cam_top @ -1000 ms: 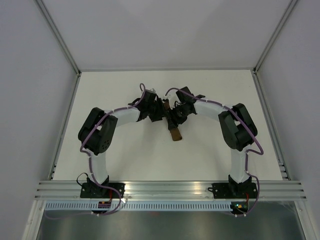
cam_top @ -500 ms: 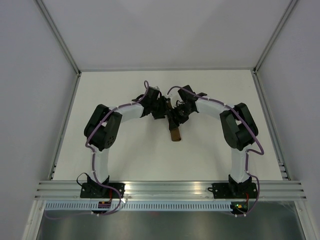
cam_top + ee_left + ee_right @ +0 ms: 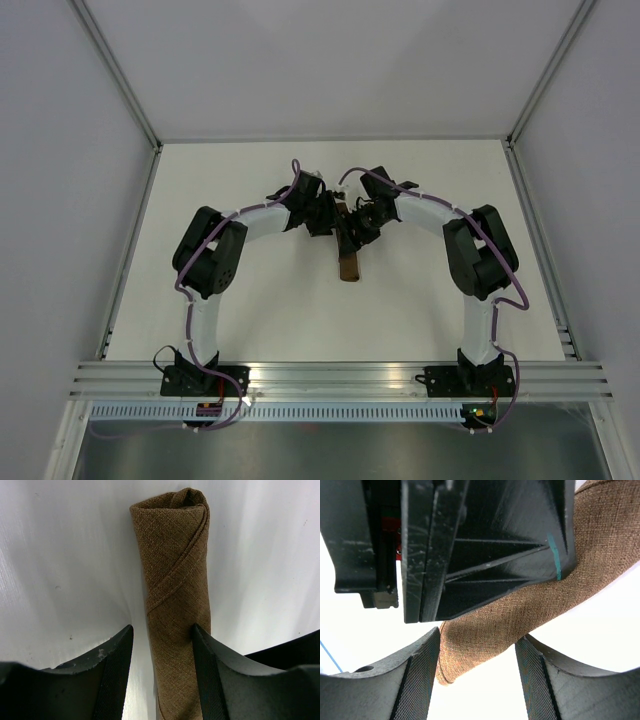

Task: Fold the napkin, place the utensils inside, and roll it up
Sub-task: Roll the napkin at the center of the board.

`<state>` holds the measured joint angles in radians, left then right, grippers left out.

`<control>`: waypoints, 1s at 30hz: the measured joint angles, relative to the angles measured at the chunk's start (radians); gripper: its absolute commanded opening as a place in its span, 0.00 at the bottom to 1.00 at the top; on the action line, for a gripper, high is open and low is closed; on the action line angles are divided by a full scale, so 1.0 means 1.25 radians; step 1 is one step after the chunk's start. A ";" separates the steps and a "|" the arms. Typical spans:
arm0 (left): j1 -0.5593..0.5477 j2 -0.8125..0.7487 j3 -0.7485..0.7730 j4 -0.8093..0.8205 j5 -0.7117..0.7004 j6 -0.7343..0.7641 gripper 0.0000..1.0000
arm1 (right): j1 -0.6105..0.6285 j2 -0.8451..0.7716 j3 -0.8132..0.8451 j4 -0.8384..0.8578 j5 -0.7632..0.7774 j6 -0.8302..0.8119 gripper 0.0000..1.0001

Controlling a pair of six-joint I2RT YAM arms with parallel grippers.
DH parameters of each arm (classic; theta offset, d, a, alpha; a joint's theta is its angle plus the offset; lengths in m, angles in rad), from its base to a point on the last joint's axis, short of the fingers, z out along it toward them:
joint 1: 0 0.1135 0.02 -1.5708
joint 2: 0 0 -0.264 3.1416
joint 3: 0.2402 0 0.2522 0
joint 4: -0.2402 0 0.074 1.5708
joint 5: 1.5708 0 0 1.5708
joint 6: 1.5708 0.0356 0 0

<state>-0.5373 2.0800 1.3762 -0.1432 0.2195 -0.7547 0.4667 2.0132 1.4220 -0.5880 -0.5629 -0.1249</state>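
Note:
The napkin (image 3: 349, 262) is a dark-brown cloth rolled into a tight tube lying on the white table (image 3: 250, 310). My left gripper (image 3: 334, 217) is open astride its far part. In the left wrist view the roll (image 3: 175, 570) runs between the fingers of the left gripper (image 3: 163, 630); the right finger (image 3: 210, 680) touches it and the left finger stands apart. My right gripper (image 3: 357, 224) is open around the roll's near part, just under the left gripper's black body (image 3: 470, 555). The utensil is hidden from view.
Grey enclosure walls and metal frame posts (image 3: 125, 100) bound the table on three sides. An aluminium rail (image 3: 330, 378) with both arm bases runs along the near edge.
My left arm has swung right and brought its gripper over the roll's far part. The roll has turned slightly and lies straighter. The right gripper has barely moved.

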 measured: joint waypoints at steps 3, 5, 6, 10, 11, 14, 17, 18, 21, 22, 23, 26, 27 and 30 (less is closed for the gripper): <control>0.000 0.001 0.001 -0.001 0.000 0.002 0.55 | -0.003 0.000 0.000 -0.003 0.000 0.000 0.67; 0.000 0.001 0.001 -0.001 0.001 0.004 0.56 | -0.005 0.000 0.001 -0.006 0.000 -0.001 0.68; 0.000 0.001 0.001 -0.001 0.001 0.005 0.56 | -0.006 0.000 0.003 -0.010 0.001 -0.001 0.67; 0.000 0.001 0.005 -0.004 0.002 0.017 0.57 | -0.009 -0.001 0.015 -0.021 0.001 -0.002 0.68; 0.000 0.001 0.006 -0.006 0.002 0.021 0.57 | -0.010 -0.001 0.017 -0.021 0.002 -0.002 0.68; 0.000 0.001 0.011 -0.013 0.002 0.035 0.58 | -0.014 -0.002 0.026 -0.025 0.002 -0.002 0.68; 0.000 0.001 0.017 -0.021 0.004 0.049 0.58 | -0.018 -0.002 0.034 -0.029 0.002 -0.004 0.68; 0.000 0.001 0.018 -0.022 0.005 0.052 0.58 | -0.020 -0.002 0.038 -0.032 0.002 -0.005 0.68; 0.000 0.000 0.024 -0.029 0.009 0.065 0.59 | -0.024 -0.003 0.048 -0.036 0.002 -0.008 0.68; 0.000 -0.001 0.026 -0.030 0.012 0.070 0.59 | -0.026 -0.004 0.052 -0.039 0.001 -0.009 0.68; 0.000 -0.002 0.028 -0.031 0.014 0.075 0.59 | -0.027 -0.004 0.053 -0.039 0.001 -0.009 0.68; 0.001 -0.011 0.033 -0.034 0.016 0.087 0.60 | -0.032 -0.009 0.054 -0.040 0.000 -0.010 0.68; 0.004 -0.018 0.034 -0.034 0.017 0.091 0.60 | -0.034 -0.011 0.054 -0.041 -0.001 -0.010 0.68; 0.015 -0.053 0.034 -0.033 0.031 0.100 0.60 | -0.042 -0.024 0.054 -0.044 -0.002 -0.011 0.68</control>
<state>-0.5182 2.0136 1.4189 -0.1848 0.2577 -0.6300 0.4149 1.9831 1.4895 -0.6426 -0.5655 -0.1387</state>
